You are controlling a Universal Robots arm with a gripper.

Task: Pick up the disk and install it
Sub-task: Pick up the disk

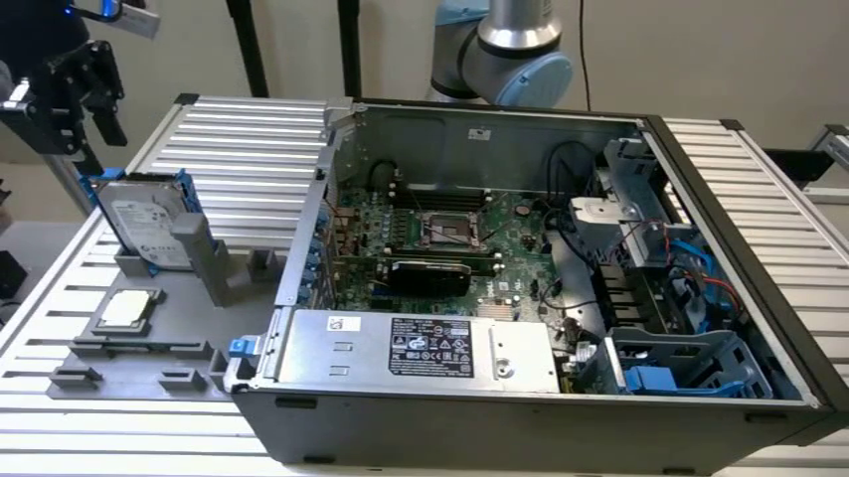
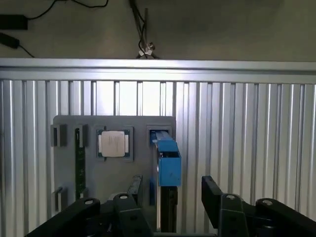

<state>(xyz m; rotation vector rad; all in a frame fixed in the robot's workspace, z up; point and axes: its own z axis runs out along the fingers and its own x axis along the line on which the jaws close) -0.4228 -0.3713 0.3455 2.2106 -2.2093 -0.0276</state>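
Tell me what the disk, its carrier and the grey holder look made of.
The disk: silver-grey metal casing, dull sheen, with a white paper-like label. Its carrier: blue plastic, probably, by the saturated colour and moulded edges. The grey holder: matte grey, likely plastic or printed; cannot tell for sure.

The disk (image 1: 137, 224) (standing on edge) seems partly hidden by its holder (image 1: 199, 256).

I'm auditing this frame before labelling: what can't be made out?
Silver-grey labelled hard drive in blue carrier: lower end hidden by the grey plastic holder, exterior view.
Its white label: text too small, exterior view; edge-on, wrist view.
Black gripper fingers: cut off by the wrist view's edge.
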